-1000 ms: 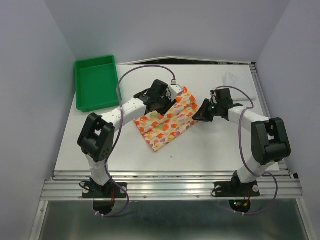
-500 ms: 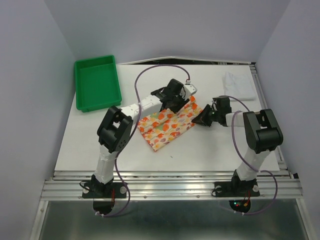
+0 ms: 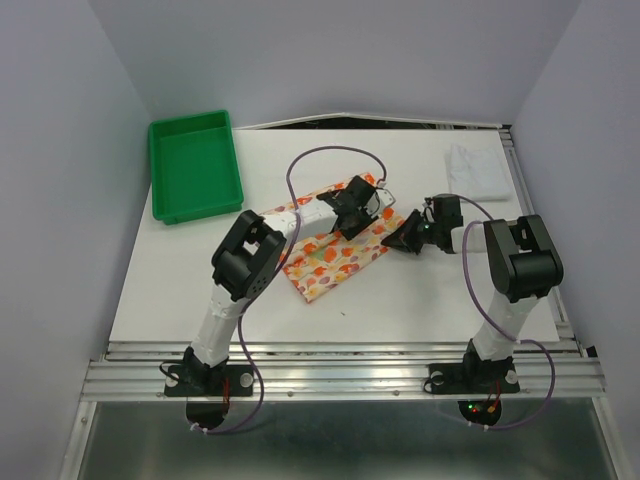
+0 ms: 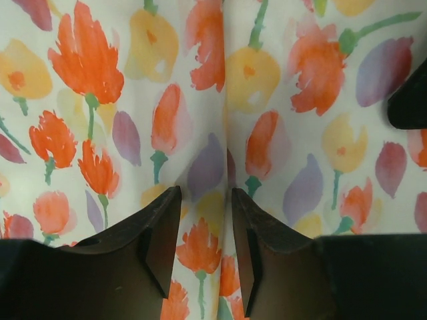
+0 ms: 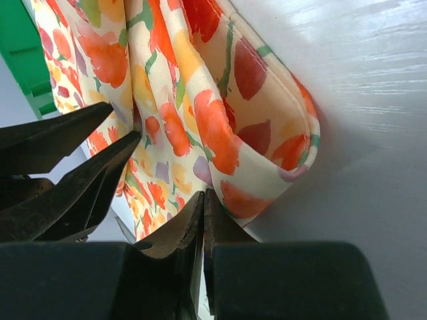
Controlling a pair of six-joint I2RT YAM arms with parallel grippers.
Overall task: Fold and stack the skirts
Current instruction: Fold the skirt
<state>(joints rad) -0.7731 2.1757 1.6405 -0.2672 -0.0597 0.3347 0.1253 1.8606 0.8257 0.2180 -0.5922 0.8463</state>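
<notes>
– Two skirts, yes? Where do they lie?
– The floral skirt [image 3: 330, 262] lies folded near the middle of the bench [image 3: 420, 300], aslant and well in from every edge. The white skirt [image 3: 478, 170] sits apart, by the far right corner.
– And the left claw [image 4: 203, 197]?
– It is down on the floral skirt's far side. Its fingers [image 4: 160, 233] stand only a narrow way apart, with a raised ridge of the printed cloth between them, not yet pinched.
– The right claw [image 5: 203, 200]?
– Fully closed, tips together, nipping the floral skirt's right-hand corner just at the hem. The cloth bunches there in loose folds.
– How near are the two claws?
– Close beside each other. The left one's dark fingers show in the right wrist view.
– Anything else?
– A green tray [image 3: 195, 170] in the far left corner, well apart from both skirts.
</notes>
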